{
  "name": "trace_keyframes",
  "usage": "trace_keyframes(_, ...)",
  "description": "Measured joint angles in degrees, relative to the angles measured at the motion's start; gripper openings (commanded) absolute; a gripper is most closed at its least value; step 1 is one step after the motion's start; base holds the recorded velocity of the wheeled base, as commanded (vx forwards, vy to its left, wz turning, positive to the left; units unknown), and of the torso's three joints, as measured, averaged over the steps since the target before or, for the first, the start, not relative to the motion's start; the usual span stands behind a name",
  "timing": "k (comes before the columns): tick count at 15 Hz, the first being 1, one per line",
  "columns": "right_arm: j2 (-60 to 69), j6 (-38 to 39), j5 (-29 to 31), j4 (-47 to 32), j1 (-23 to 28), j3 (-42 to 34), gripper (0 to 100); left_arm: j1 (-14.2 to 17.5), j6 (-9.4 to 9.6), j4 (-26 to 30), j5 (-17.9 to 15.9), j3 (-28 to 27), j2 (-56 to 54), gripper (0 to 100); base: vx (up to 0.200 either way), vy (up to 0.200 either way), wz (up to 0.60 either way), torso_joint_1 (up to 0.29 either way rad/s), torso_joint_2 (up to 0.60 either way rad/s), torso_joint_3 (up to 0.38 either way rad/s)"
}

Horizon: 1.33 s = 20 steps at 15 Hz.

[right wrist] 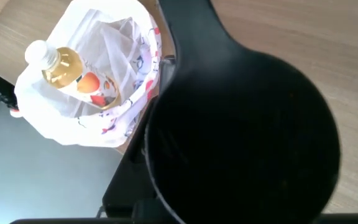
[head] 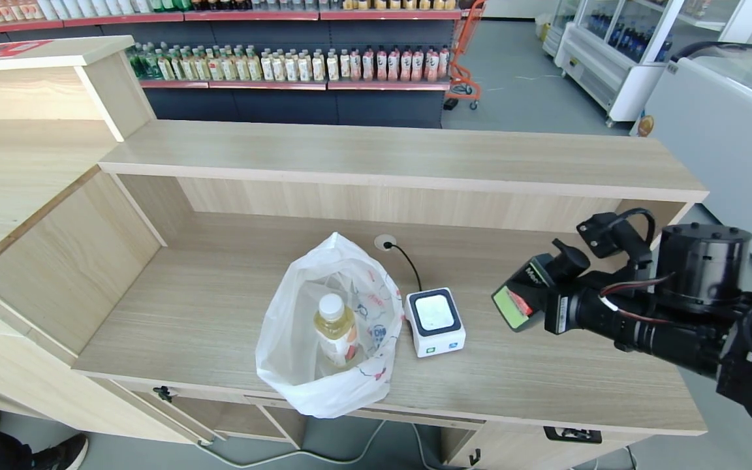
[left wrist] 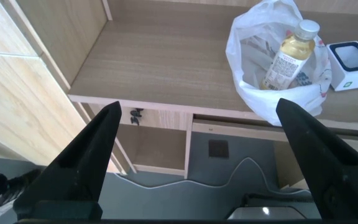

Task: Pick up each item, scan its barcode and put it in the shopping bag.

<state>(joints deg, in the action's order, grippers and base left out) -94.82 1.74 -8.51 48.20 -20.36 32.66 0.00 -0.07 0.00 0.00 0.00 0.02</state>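
A white plastic shopping bag (head: 297,352) stands open near the counter's front edge, with a yellow drink bottle (head: 335,329) upright inside it. Just right of the bag sits the white barcode scanner (head: 435,321). Further right, above the counter, my right gripper (head: 549,294) is shut on a black pump bottle whose green and red label faces the scanner. The pump bottle blocks much of the right wrist view, with the bag (right wrist: 98,81) and bottle (right wrist: 67,68) beyond it. My left gripper (left wrist: 197,106) hangs open in front of the counter, apart from the bag (left wrist: 253,93), bottle (left wrist: 288,56) and scanner (left wrist: 352,62).
A raised wooden ledge (head: 402,156) runs behind the work surface, with a side wall (head: 69,261) on the left. The scanner's black cable (head: 408,261) leads to a hole at the back. Store shelves of bottles (head: 284,65) and freezers (head: 722,117) stand beyond.
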Motion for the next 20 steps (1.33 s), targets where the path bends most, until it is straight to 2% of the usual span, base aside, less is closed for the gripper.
trace_keyframes(3,3.56,-2.23,0.06,-0.04,0.51,-0.79,0,0.02,0.07,-0.02,-0.02,0.0,0.0,100,0.0,0.2,0.0,-0.004,0.0,0.004)
trace_keyframes(6,1.46,-3.62,0.0,-0.15,0.62,4.27,0,-0.02,0.1,0.0,0.0,0.0,0.0,100,0.0,0.2,0.0,0.004,0.01,0.001)
trace_keyframes(10,-8.52,-6.61,-0.07,-0.15,0.38,16.04,0,-0.05,-0.06,0.0,0.0,0.0,0.0,100,0.0,0.0,0.0,0.0,0.0,0.0)
trace_keyframes(14,-21.53,-8.17,-0.2,3.45,-0.65,25.66,0,0.0,-0.06,0.0,0.0,0.0,0.0,100,0.0,0.0,0.0,0.0,0.0,0.0)
trace_keyframes(20,-34.47,-8.19,-2.99,8.23,-4.02,31.76,0,0.0,-0.09,0.0,0.0,0.0,0.0,100,0.0,0.0,0.0,0.0,0.0,0.0)
